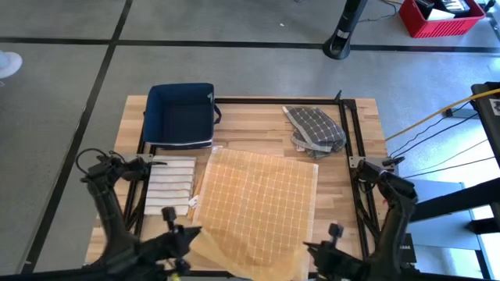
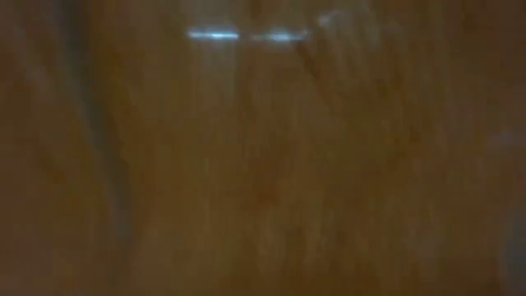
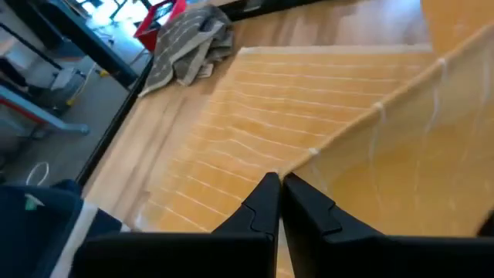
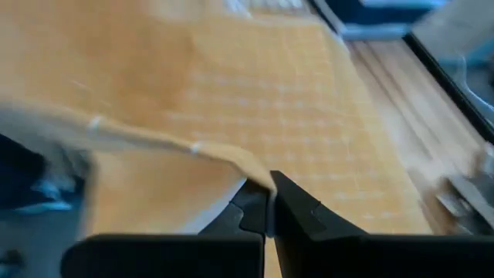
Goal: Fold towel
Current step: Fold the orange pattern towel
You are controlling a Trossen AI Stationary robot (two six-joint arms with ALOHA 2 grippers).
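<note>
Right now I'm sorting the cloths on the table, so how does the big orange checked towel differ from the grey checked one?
The orange checked towel lies spread flat at the table's middle; the grey checked cloth sits crumpled near the far right corner. The orange towel covers far more table than the grey one. The orange towel's near edge is lifted by the left gripper and right gripper, fingers shut on it; the grey cloth is untouched. Both carry a grid pattern.

My low view is nothing but a brown-orange blur, cloth right against the lens. Down at six o'clock on the table, the yellow towel (image 1: pixel 254 207) has its near edge cut off by the frame, and both my claws are only partly in shot there. At one o'clock, the red bin (image 1: pixel 437 17) is clipped too.
</note>
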